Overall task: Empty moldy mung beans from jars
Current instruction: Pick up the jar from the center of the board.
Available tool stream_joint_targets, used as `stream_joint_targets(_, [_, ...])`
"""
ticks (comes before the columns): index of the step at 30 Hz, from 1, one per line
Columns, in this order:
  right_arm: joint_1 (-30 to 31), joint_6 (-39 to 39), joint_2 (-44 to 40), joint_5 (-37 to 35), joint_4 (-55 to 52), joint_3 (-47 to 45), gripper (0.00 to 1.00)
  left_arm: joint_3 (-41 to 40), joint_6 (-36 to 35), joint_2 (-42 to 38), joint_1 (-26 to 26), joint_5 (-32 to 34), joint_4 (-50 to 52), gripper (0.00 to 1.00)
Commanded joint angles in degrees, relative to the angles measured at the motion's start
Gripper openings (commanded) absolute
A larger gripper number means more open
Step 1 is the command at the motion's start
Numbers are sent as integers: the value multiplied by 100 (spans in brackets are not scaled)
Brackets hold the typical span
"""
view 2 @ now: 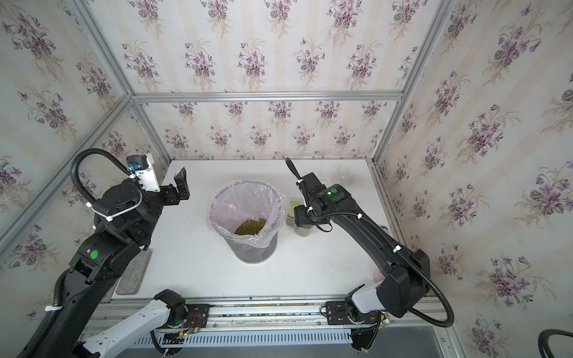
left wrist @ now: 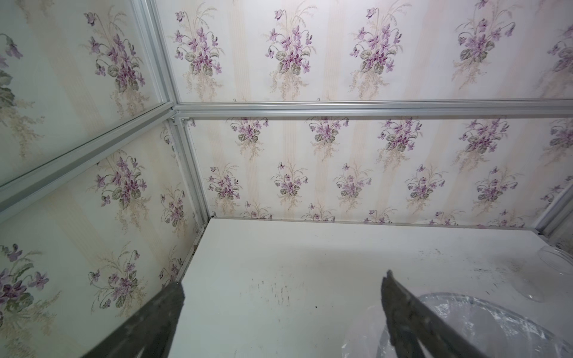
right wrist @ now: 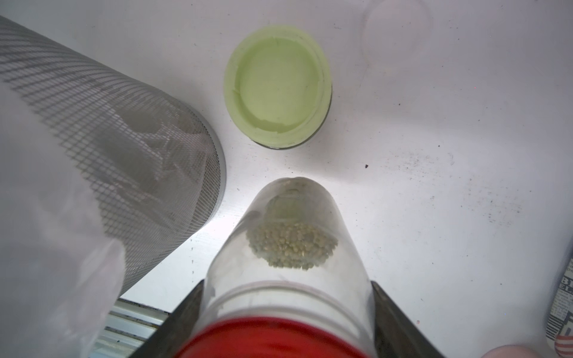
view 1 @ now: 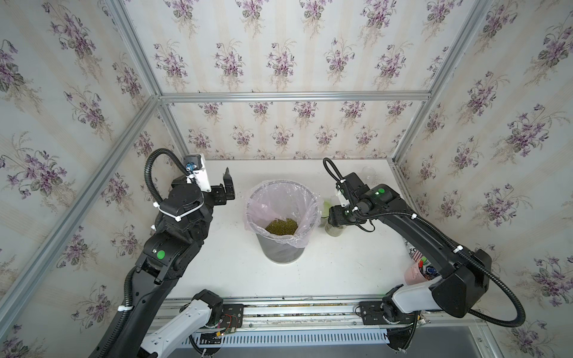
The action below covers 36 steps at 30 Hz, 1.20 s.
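Because standing upright at 3 o'clock of bin point(view 1: 279, 251), red-lid jar point(right wrist: 288, 210) straight under right gripper point(right wrist: 286, 288), astride collar below lid; cannot tell if pinching yet. Beans point(right wrist: 291, 248) in jar bottom. Left gripper point(left wrist: 283, 282) spread, empty, at 9 o'clock. Right arm nearer.

The wallpaper point(view 1: 279, 62) is cream-striped with purple violet bouquets; the table point(view 1: 232, 272) is white. The bin point(view 1: 280, 251) is grey mesh with a pinkish liner point(view 1: 263, 201) around olive-green beans point(view 1: 281, 226). One clear jar point(right wrist: 294, 198) has a red lid point(right wrist: 269, 339), the other lid point(right wrist: 276, 83) is pale green, and the can point(right wrist: 562, 307) is printed black-and-white.
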<state>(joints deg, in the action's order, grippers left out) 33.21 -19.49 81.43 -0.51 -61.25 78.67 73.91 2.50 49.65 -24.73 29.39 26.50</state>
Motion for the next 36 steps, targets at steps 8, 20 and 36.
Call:
stream_joint_targets(8, [-161,100,-16,259,-801,1207,70,534,-573,301,3,-1391,162,99])
stream_joint_targets(20, [-445,112,381,465,-885,2599,69,390,-2484,411,-93,-4950,127,99])
stream_joint_targets(36, [-530,103,632,1060,-983,4327,68,547,-2987,1154,-152,-6600,565,100])
